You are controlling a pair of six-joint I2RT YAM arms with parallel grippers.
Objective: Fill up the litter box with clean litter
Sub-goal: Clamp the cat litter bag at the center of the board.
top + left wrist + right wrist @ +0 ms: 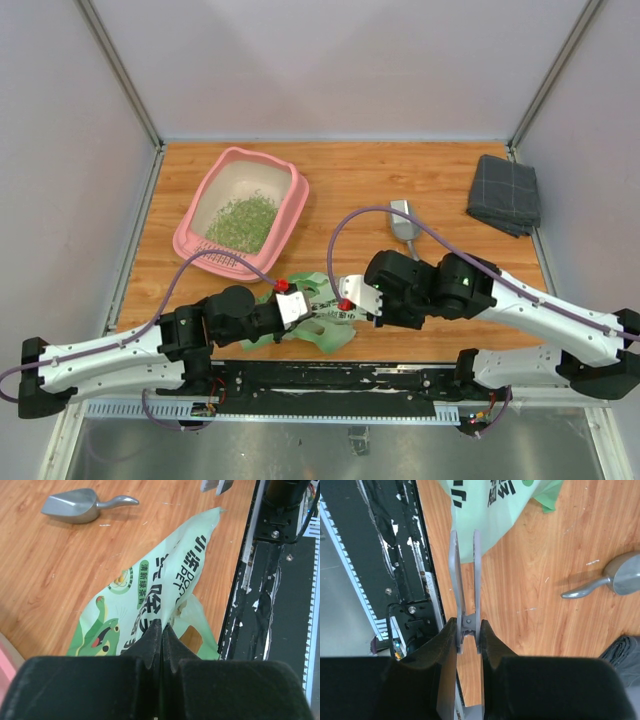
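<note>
A wooden table (350, 180) stands between plain pale walls (340, 60) — metal posts (120, 70) at the corners.

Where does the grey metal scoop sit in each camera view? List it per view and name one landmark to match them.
Top external: metal scoop right of centre, on the wood between litter box and grey cloth.
Left wrist: top left, handle pointing right.
Right wrist: right edge, partly cropped.
Shared landmark: the printed green litter bag.

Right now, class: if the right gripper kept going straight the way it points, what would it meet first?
Most likely the green bag: the right gripper points straight at its edge and holds a grey clip-like tool, though depth is unclear.
</note>
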